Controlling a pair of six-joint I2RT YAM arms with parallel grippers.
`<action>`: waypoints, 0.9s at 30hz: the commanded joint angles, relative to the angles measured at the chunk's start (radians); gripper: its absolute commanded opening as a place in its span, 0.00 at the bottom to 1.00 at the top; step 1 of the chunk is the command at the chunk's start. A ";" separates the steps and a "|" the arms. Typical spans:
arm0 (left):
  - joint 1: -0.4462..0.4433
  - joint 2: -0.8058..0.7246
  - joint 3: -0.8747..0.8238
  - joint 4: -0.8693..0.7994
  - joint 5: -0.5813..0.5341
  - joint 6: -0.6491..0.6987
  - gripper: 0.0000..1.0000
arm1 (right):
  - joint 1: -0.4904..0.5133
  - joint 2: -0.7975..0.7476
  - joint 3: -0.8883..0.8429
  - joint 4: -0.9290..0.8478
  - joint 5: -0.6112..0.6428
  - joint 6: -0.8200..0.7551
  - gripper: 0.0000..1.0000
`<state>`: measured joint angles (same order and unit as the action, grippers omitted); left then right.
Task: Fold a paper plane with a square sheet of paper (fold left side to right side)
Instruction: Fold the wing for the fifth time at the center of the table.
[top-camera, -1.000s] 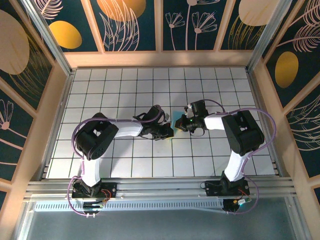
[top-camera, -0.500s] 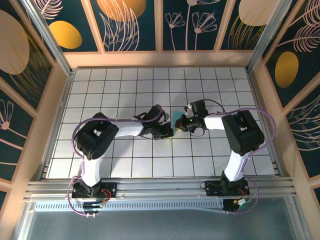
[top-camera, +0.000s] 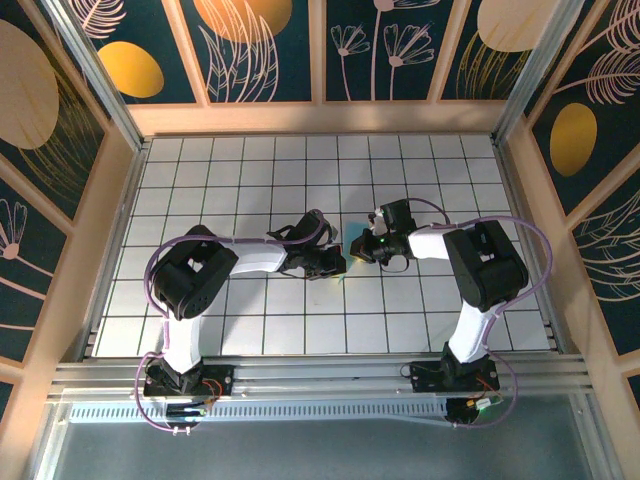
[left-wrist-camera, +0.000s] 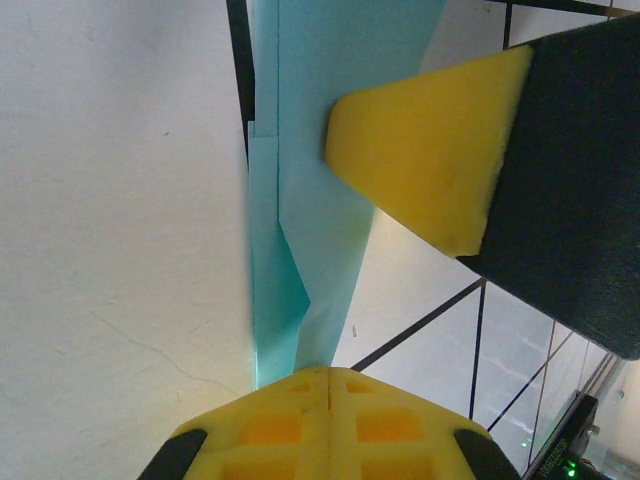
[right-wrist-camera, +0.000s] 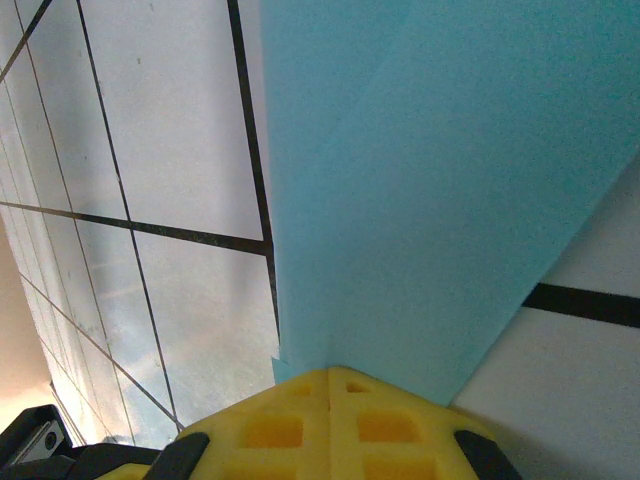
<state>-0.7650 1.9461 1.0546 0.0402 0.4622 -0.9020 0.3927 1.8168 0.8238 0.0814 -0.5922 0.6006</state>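
Observation:
The light-blue paper (left-wrist-camera: 310, 200) lies flat on the white grid table, folded into a narrow layered strip with creases; I cannot tell whether it is the paper plane. My left gripper (left-wrist-camera: 328, 372) is shut, and its yellow tips rest on the paper's near end. One yellow fingertip (left-wrist-camera: 430, 150) of the right gripper presses on the strip further along. In the right wrist view my right gripper (right-wrist-camera: 330, 372) is shut too, tips down on the broad blue paper (right-wrist-camera: 430, 180). From above, the left gripper (top-camera: 338, 265) and the right gripper (top-camera: 358, 245) meet at the table's middle, hiding only part of the paper (top-camera: 351, 231).
The white tiled table (top-camera: 240, 170) is boxed in by wooden walls (top-camera: 110, 220) on the left, right and far side. Both arm bases stand on the metal rail (top-camera: 320, 380) at the near edge. Open tiles surround the two grippers.

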 joint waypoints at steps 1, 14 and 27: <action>-0.002 0.027 -0.014 -0.040 -0.008 0.008 0.00 | 0.002 0.063 -0.021 -0.112 0.114 -0.032 0.00; -0.005 0.047 -0.015 -0.066 -0.034 0.018 0.00 | 0.002 0.061 -0.017 -0.116 0.113 -0.035 0.00; -0.019 0.084 -0.012 -0.123 -0.101 0.033 0.00 | -0.004 -0.089 0.022 -0.057 0.062 -0.064 0.00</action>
<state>-0.7765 1.9656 1.0554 0.0364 0.4339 -0.8902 0.3923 1.7882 0.8310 0.0494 -0.5663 0.5663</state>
